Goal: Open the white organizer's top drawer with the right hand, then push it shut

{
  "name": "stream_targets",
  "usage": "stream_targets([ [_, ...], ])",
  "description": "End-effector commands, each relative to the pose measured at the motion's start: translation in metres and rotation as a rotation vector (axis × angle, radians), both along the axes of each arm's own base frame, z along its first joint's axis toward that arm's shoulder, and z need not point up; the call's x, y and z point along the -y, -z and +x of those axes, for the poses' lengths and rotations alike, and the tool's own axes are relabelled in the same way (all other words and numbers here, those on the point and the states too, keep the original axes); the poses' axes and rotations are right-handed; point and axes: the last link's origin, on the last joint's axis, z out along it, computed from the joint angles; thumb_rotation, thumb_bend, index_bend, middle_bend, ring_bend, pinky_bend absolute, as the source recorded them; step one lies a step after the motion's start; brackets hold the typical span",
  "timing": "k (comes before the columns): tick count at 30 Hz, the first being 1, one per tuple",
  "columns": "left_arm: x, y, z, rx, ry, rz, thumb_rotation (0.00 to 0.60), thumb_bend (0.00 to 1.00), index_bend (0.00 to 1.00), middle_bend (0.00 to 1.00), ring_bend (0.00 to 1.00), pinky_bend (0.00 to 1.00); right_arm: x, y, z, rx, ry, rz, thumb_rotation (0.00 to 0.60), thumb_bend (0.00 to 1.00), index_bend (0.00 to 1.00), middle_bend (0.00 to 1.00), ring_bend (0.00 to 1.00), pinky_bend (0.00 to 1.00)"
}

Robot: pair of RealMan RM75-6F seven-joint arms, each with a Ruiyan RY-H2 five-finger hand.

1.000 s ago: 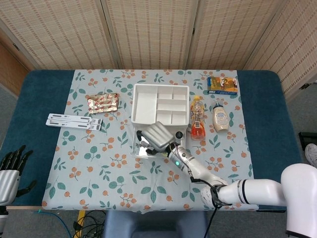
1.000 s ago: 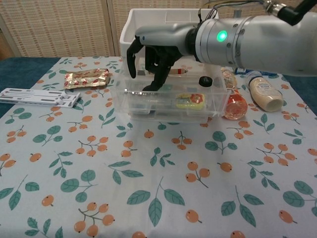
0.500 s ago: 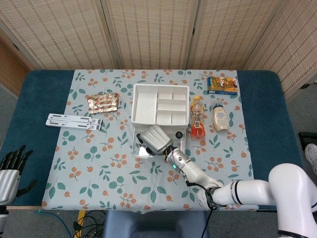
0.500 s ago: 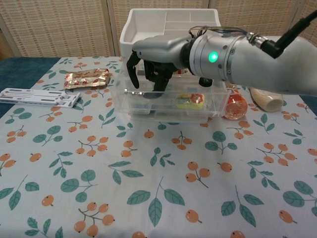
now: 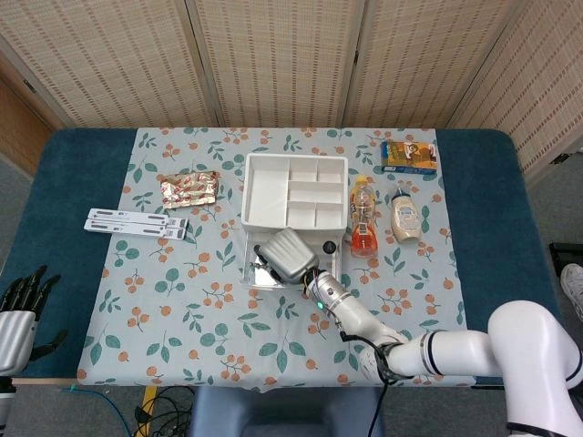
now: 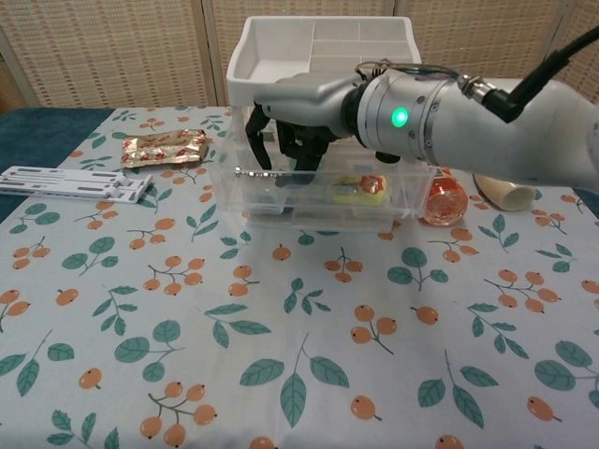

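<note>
While the white organizer (image 5: pixel 293 189) stands near the middle of the surface (image 5: pixel 209 300) with its divided tray on top, its clear top drawer (image 6: pixel 318 192) is pulled out toward the robot, and small things lie inside it: a yellow packet (image 6: pixel 360 188) and a black cap (image 6: pixel 388 153). Over the drawer's left part the right hand (image 6: pixel 285 131) hangs with its fingers (image 6: pixel 255 142) curled downward, the tips reaching down into the drawer behind the front wall; whether they grip or only touch something there cannot be told. Seen from the head view, the same hand (image 5: pixel 284 255) covers the left part of the drawer. Far at the lower left edge the left hand (image 5: pixel 20 314) rests off the cloth, fingers apart and holding nothing. Just right of the organizer lie an orange bottle (image 5: pixel 363 218) and a cream bottle (image 5: pixel 406 217); a foil packet (image 5: pixel 189 188) and white strips (image 5: pixel 137 223) lie to its left
</note>
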Motion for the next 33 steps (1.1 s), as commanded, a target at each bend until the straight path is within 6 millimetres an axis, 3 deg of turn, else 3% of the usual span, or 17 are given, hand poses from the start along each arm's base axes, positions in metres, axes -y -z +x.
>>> stream_targets([
  [1, 0.000, 0.000, 0.000, 0.000, -0.001, 0.000, 0.600, 0.21, 0.11, 0.02, 0.08, 0.08, 0.001, 0.000, 0.000, -0.001, 0.003, 0.000, 0.600, 0.39, 0.51, 0.94, 1.00, 1.00],
  [22, -0.001, 0.001, -0.002, 0.000, -0.003, -0.001, 0.600, 0.21, 0.11, 0.02, 0.08, 0.07, 0.004, -0.001, -0.002, 0.008, 0.017, -0.006, 0.600, 0.45, 0.63, 0.95, 1.00, 1.00],
  [33, 0.000, -0.001, -0.001, -0.001, 0.002, 0.004, 0.600, 0.21, 0.11, 0.02, 0.08, 0.07, 0.003, -0.014, 0.004, 0.069, 0.001, -0.038, 0.600, 0.48, 0.64, 0.95, 1.00, 1.00],
])
